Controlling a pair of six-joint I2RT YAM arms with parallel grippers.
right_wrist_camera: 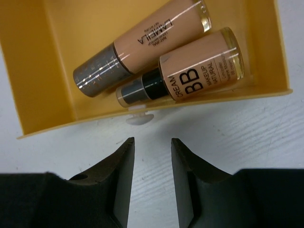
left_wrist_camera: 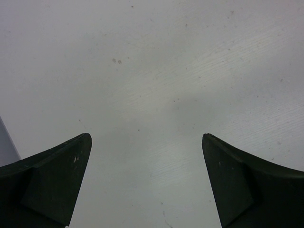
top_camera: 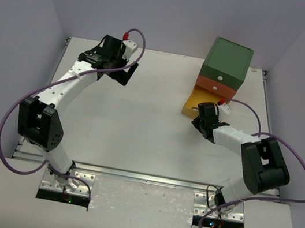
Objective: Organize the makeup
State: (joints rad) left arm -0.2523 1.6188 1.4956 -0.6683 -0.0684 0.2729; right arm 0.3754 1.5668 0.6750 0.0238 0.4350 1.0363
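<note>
Two pieces of makeup lie side by side in the pulled-out yellow drawer: a tan foundation tube with a grey cap and a tan BB cream bottle with a black collar. My right gripper sits just in front of the drawer's white knob, its jaws a narrow gap apart with only table between them. From above, the right gripper is at the near end of the yellow drawer. My left gripper stands wide open over bare table, at the far left.
The drawer box has a green top and a shut orange drawer above the yellow one; it stands at the far right of the white table. Grey walls close in the table on three sides.
</note>
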